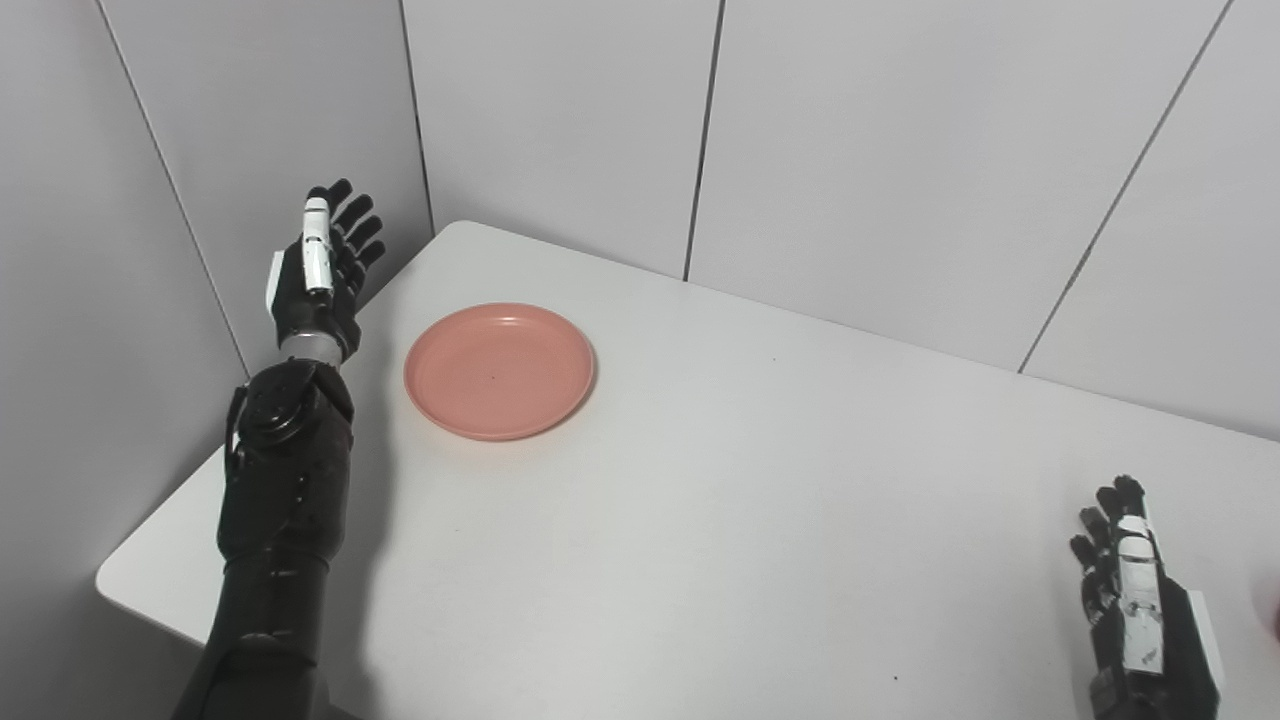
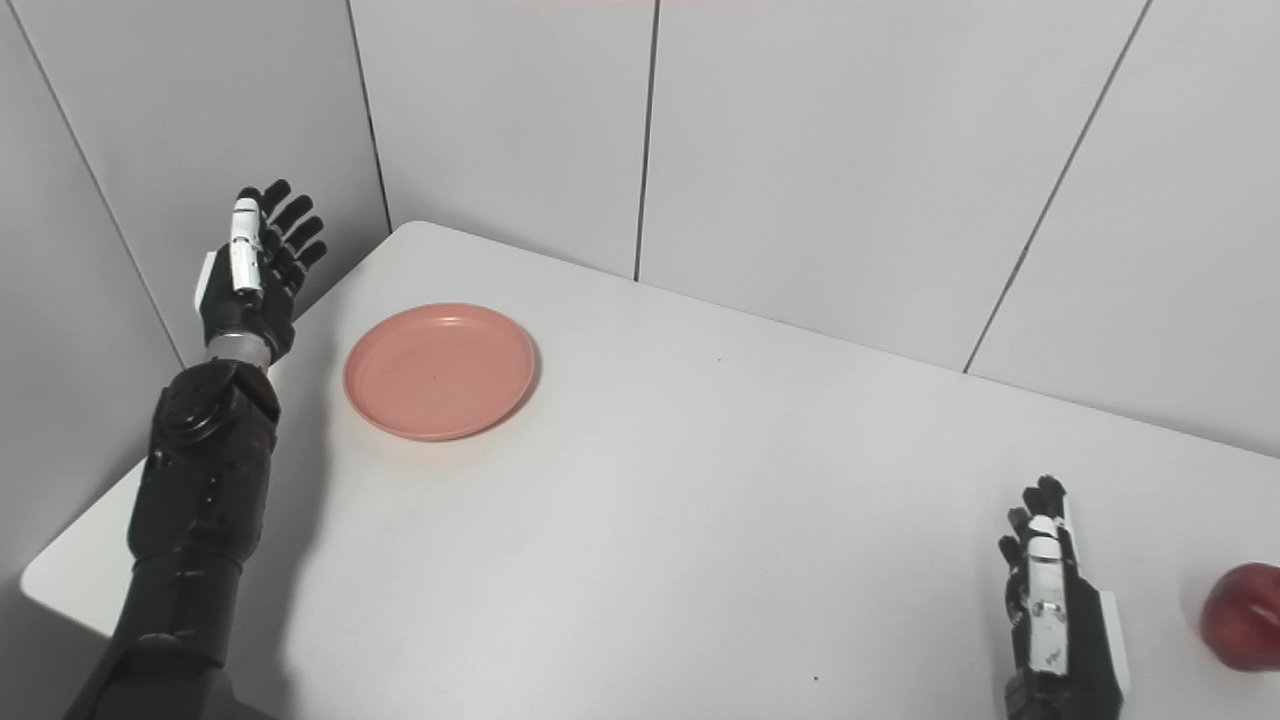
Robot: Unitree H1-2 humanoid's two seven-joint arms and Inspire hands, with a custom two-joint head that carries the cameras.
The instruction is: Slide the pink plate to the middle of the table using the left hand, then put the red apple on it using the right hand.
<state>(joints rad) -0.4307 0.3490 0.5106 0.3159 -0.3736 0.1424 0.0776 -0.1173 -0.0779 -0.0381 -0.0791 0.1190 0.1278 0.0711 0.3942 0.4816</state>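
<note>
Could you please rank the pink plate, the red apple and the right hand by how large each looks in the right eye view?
1. pink plate
2. right hand, though nearer the camera and cut by the bottom edge
3. red apple, partly cut off at the right edge

This looks like a lab or test room, not a home. The smooth white counter with rounded corners point(image 1: 760, 520) stands in a corner of plain grey wall panels point(image 1: 880, 130) with thin dark lines between them. The walls are flat and all one colour, like a booth.
</note>
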